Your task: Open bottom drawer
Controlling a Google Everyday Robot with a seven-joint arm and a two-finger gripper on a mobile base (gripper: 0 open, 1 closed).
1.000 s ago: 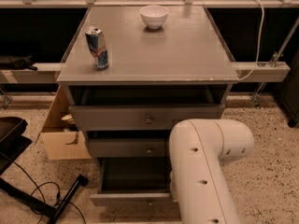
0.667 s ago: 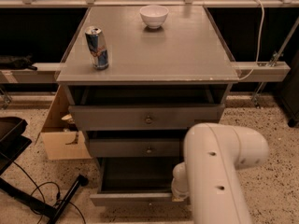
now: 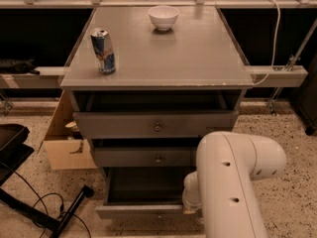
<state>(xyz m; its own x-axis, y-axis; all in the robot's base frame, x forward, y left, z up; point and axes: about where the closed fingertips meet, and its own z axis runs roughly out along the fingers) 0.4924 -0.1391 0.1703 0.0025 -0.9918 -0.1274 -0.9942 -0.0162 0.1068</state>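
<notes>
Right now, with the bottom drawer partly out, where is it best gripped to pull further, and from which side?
Probably grip the bottom drawer by the top edge of its front panel, coming from the front and above: it stands out past the two upper drawers, so that edge is exposed. The gripper, largely hidden under the arm, sits at the front's right end.

On the worktop (image 3: 198, 58), a can (image 3: 103, 50) stands at the left and a bowl (image 3: 163, 17) at upper centre. Below, the bottom drawer (image 3: 141, 211) juts forward, with the pincer (image 3: 190, 208) at its right front corner.

one view | high front, looking down on cabinet (image 3: 163, 58) | near | claw hidden behind arm (image 3: 233, 182)
</notes>
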